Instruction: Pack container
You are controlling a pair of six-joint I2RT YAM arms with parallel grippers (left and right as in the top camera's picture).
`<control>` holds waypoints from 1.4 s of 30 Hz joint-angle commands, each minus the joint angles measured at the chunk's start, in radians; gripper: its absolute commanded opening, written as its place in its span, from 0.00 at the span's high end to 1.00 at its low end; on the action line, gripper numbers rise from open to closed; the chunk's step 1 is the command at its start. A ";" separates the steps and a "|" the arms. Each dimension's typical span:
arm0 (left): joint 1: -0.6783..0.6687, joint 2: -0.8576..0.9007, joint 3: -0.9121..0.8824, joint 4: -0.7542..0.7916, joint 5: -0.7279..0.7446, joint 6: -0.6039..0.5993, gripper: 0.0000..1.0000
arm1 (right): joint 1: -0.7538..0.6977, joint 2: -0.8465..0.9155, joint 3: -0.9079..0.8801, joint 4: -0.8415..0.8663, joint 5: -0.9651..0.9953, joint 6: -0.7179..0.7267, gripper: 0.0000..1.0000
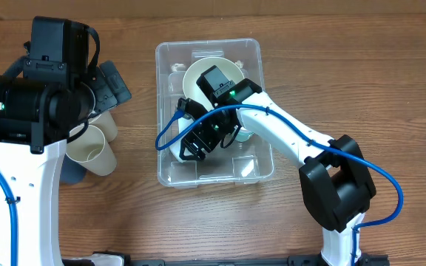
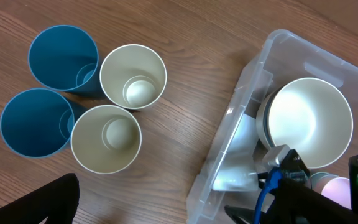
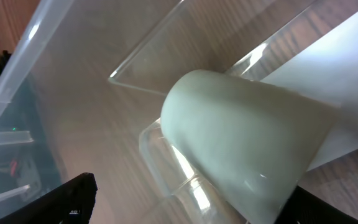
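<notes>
The container [image 1: 251, 167] stands mouth-up on the bench [image 1: 368, 74]. Its long axis runs from the robot's side straight away, and its short ends are near and far. A cream bowl [image 1: 211, 74] sits in its far end.

The right hand [image 1: 196, 148] is lowered inside the container, over the near left part, with its jaws set wide. In the right wrist view a cream cup [image 3: 247, 124] lies on its side on the container's floor between the dark fingers [image 3: 67, 202]. One finger is well apart from the cup. Whether the other touches it, I cannot tell.

The left hand [image 1: 109, 89] hangs left of the container, spread wide and holding nothing. Below it stand two cream cups [image 2: 133, 76] and two blue cups [image 2: 63, 57], upright and clustered together.
</notes>
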 commanded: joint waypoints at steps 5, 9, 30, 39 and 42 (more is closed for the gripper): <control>0.005 0.008 0.001 0.000 -0.021 0.020 0.00 | 0.003 0.005 0.000 -0.016 -0.060 -0.055 0.23; 0.005 0.008 0.001 0.000 -0.021 0.019 0.00 | 0.006 0.005 0.000 -0.017 -0.046 -0.053 0.31; 0.005 0.008 0.001 -0.001 -0.021 0.019 0.00 | 0.006 -0.021 0.050 -0.020 0.084 -0.047 0.82; 0.005 0.008 0.001 0.002 -0.021 0.019 0.00 | 0.006 -0.027 0.180 -0.150 0.184 -0.047 0.89; 0.005 0.008 0.001 0.000 -0.021 0.020 0.00 | 0.006 -0.027 0.183 -0.157 0.184 -0.048 0.83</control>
